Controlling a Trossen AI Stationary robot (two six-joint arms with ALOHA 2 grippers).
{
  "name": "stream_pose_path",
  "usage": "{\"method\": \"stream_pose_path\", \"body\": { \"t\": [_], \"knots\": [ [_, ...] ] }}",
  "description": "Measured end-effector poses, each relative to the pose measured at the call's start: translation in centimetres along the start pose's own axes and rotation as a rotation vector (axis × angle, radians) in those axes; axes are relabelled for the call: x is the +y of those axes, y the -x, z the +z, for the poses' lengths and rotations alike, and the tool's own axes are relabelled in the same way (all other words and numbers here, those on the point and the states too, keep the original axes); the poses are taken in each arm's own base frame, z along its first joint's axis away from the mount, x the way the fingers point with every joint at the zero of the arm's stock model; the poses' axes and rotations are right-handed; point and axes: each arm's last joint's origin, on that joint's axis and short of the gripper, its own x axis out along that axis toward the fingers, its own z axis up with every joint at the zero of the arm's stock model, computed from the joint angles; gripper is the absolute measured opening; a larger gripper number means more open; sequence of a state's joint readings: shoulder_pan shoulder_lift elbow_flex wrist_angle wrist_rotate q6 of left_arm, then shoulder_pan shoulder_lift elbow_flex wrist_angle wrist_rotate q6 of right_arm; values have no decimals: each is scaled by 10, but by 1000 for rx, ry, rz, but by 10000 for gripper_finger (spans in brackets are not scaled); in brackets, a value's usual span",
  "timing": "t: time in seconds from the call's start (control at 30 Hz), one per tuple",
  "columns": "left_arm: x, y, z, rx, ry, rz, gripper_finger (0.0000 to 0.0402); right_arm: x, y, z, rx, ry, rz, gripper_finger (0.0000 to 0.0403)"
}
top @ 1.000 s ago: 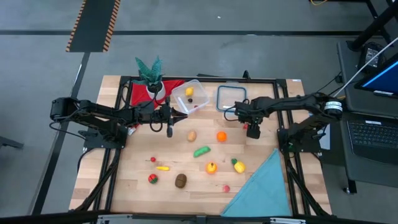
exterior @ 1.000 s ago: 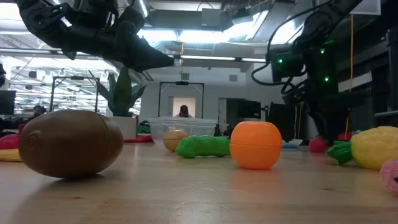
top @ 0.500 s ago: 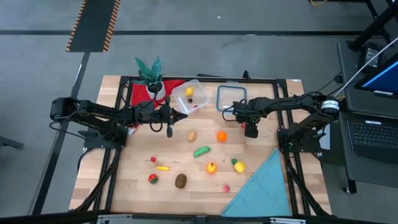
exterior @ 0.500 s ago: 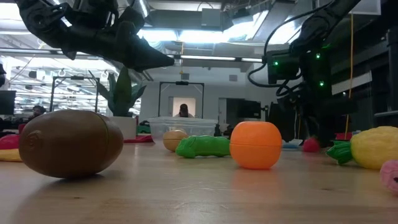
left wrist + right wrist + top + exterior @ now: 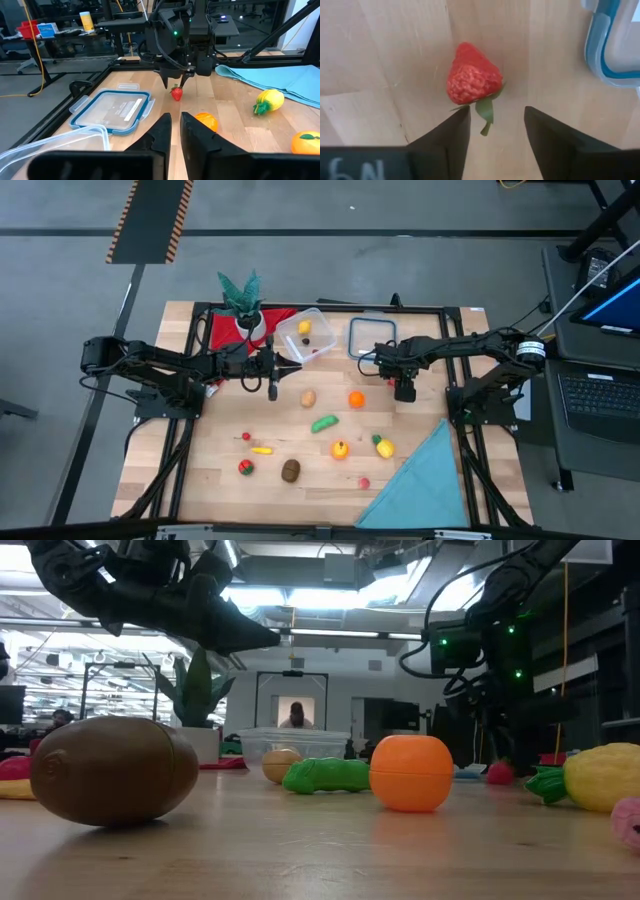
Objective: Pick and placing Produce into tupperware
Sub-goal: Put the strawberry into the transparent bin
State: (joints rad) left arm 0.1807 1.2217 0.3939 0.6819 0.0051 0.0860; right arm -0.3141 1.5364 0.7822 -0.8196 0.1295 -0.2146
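The clear tupperware [image 5: 305,335] stands at the table's far middle with a yellow piece [image 5: 304,327] and a dark piece inside. My left gripper [image 5: 296,365] hovers shut and level just near of it, holding nothing. My right gripper [image 5: 495,125] points straight down, open, over a red strawberry [image 5: 472,77] that lies on its side on the wood. In the left wrist view its fingertips stand on either side of the strawberry's [image 5: 176,93] top, and no touch shows. More produce lies loose: an orange [image 5: 356,399], a potato [image 5: 309,397], a green piece [image 5: 324,422].
The clear lid with a blue rim [image 5: 372,337] lies flat beside the strawberry, on its far side. A blue cloth [image 5: 425,480] covers the near right corner. A potted plant [image 5: 240,295] and a red cloth [image 5: 225,328] sit far left. Several more toy pieces dot the near half, among them a brown one [image 5: 290,470].
My right gripper has shifted slightly toward the table's left and rolled a little about its own axis above the strawberry. My left gripper has kept still.
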Motion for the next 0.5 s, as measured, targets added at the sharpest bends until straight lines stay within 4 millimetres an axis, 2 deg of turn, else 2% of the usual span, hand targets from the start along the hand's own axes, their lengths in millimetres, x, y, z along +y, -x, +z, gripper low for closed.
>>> {"method": "stream_pose_path", "body": {
  "t": [0.2,0.43,0.5],
  "knots": [
    [0,0,0,0,0,0,45,0,0,0,-1,-1,0,117],
    [0,0,0,0,0,0,40,0,0,0,-1,-52,1,17],
    [0,0,0,0,0,0,34,0,0,0,-1,-65,2,12]
  ]
}}
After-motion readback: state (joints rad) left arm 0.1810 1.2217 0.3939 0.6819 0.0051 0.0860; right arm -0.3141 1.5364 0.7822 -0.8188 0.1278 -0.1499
